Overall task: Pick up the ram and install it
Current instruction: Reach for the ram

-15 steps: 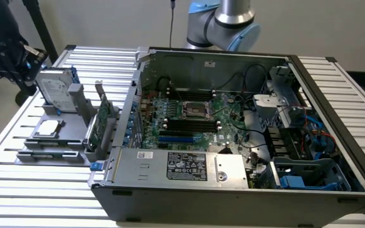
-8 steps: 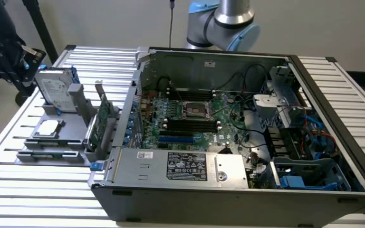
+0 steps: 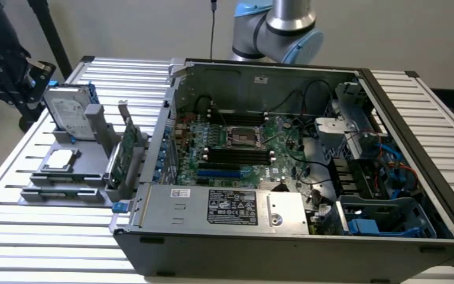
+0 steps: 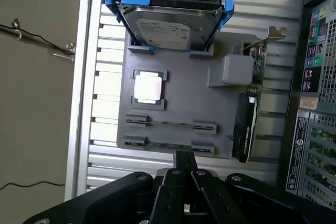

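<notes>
Fingers (image 4: 180,162) of the gripper (image 4: 184,153) are seen pressed together, with nothing held. Just ahead of their tips, the ram (image 4: 170,123) is seated on edge in a gray holder tray (image 4: 178,98). A CPU (image 4: 147,87) and a hard drive (image 4: 168,24) are set farther off.

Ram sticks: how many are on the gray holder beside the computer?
1 for certain: a ram stick edge-on on the holder, in the row next to the processor chip. The outer row may hide another.
</notes>
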`<state>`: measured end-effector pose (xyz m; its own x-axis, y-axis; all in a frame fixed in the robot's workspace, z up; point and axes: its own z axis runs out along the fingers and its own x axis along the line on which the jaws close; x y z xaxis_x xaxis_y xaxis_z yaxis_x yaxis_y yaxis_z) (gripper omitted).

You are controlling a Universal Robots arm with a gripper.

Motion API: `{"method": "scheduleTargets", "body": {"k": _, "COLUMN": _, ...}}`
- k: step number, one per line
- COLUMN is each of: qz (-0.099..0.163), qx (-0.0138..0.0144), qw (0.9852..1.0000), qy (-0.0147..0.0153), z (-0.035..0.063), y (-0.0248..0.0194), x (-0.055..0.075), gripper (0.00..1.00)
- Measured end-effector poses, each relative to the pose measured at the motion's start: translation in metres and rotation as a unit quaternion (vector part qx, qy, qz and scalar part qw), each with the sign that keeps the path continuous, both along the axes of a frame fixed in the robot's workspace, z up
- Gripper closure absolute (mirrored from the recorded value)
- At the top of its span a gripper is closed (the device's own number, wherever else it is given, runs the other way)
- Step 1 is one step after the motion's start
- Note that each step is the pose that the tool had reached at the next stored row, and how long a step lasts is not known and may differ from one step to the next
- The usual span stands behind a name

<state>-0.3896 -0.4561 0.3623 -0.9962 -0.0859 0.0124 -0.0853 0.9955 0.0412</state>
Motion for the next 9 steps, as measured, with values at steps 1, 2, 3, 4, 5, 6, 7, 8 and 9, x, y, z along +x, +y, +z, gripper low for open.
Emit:
{"method": "scheduleTargets", "body": {"k": 1, "qz": 0.000, "qx": -0.0014, "qw": 1.0000, "qy": 0.0000, "z": -0.0001, "y": 0.0000, "x": 0.0000, "gripper": 0.89}}
{"method": "scheduleTargets", "body": {"k": 2, "qz": 0.000, "qx": -0.0032, "qw": 1.0000, "qy": 0.0000, "z": -0.0004, "y": 0.0001, "x": -0.0001, "gripper": 0.89}}
{"method": "scheduleTargets", "body": {"k": 3, "qz": 0.000, "qx": -0.0047, "qw": 1.0000, "qy": 0.0000, "z": -0.0006, "y": 0.0001, "x": -0.0001, "gripper": 0.89}}
{"method": "scheduleTargets", "body": {"k": 4, "qz": 0.000, "qx": -0.0060, "qw": 1.0000, "qy": 0.0000, "z": -0.0009, "y": 0.0001, "x": 0.0000, "gripper": 0.89}}
{"method": "scheduleTargets", "body": {"k": 5, "qz": -0.001, "qx": -0.0075, "qw": 1.0000, "qy": 0.0000, "z": -0.0011, "y": 0.0001, "x": 0.0000, "gripper": 0.89}}
{"method": "scheduleTargets", "body": {"k": 6, "qz": -0.001, "qx": -0.0091, "qw": 1.0000, "qy": 0.0000, "z": -0.0013, "y": 0.0002, "x": -0.0001, "gripper": 0.89}}
{"method": "scheduleTargets", "body": {"k": 7, "qz": -0.001, "qx": -0.0098, "qw": 1.0000, "qy": 0.0000, "z": -0.0014, "y": 0.0002, "x": 0.0000, "gripper": 0.89}}
{"method": "scheduleTargets", "body": {"k": 8, "qz": -0.001, "qx": -0.0098, "qw": 1.0000, "qy": 0.0001, "z": -0.0014, "y": 0.0002, "x": 0.0000, "gripper": 0.89}}
{"method": "scheduleTargets", "body": {"k": 9, "qz": -0.001, "qx": -0.0099, "qw": 1.0000, "qy": 0.0001, "z": -0.0014, "y": 0.0002, "x": 0.0000, "gripper": 0.89}}
